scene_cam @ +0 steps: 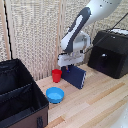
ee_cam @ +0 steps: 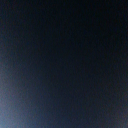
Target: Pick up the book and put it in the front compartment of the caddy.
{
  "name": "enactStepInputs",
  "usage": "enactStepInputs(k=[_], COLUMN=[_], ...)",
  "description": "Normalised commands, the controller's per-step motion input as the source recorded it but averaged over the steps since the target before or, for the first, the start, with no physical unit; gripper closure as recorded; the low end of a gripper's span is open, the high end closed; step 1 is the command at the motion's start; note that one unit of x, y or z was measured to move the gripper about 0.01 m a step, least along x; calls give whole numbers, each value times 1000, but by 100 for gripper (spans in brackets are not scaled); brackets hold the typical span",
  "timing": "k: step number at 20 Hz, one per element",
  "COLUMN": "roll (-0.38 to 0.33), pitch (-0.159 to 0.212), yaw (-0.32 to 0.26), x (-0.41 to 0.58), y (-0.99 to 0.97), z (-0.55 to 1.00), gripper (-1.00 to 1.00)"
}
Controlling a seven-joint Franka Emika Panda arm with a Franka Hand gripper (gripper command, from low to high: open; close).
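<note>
The dark navy book stands tilted on edge in the middle of the wooden table, just to the exterior view's right of a red cup. My gripper sits on the book's top edge and holds it; a fingertip shows below the hand. The wrist view is filled by the book's dark blue cover. The black fabric caddy sits at the exterior view's left. Its front compartment, the nearer section with a small strap loop on its outer wall, is open and shows nothing inside.
A round blue bowl lies on the table between the book and the caddy. A glossy black appliance stands at the exterior view's right, with a cable above it. A slatted wall runs behind the table.
</note>
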Motion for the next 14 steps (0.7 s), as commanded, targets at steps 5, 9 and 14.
enactStepInputs(k=[5,9,14], roll=[-190,-29,-5], pitch=[108,56,22], yaw=[-250,-180,-79], x=[-15,5,68], y=[-22,-64,0], z=[434,943,1000], gripper=[100,100,100])
